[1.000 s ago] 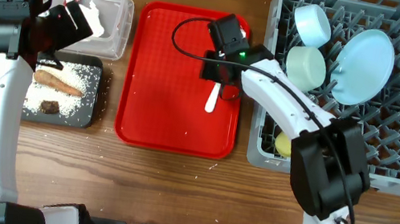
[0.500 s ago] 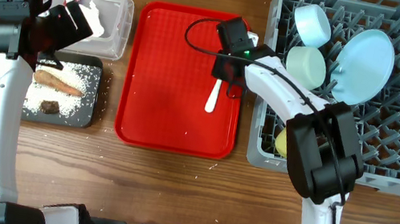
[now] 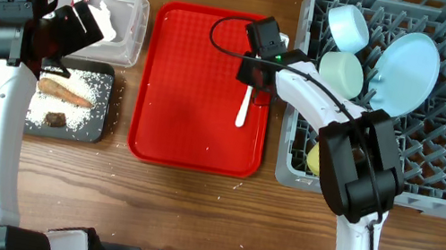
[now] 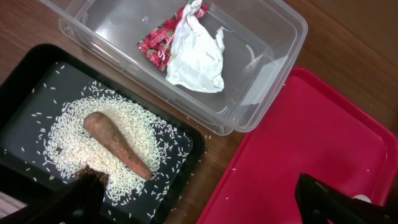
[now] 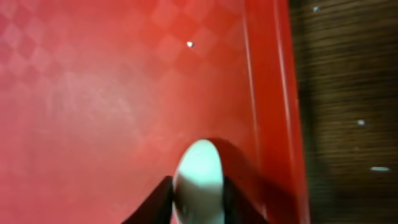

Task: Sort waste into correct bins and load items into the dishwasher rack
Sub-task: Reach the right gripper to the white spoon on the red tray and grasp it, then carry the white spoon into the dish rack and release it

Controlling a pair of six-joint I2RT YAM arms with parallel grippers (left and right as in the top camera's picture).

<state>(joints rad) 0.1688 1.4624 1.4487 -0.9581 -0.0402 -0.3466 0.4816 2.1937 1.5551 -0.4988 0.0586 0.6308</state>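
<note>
Wooden table (image 3: 172, 212). Red tray (image 3: 183, 91) centre; spoon (image 3: 243, 110) by its right edge, pinched by right gripper (image 5: 198, 200). Left gripper (image 3: 95, 20) spread wide, empty, over tub (image 4: 273, 37) holding wrapper (image 4: 186, 50), far left.

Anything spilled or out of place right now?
Yes: a few stray rice grains lie on the table beside the black tray, near the tub, outside both bins.
</note>
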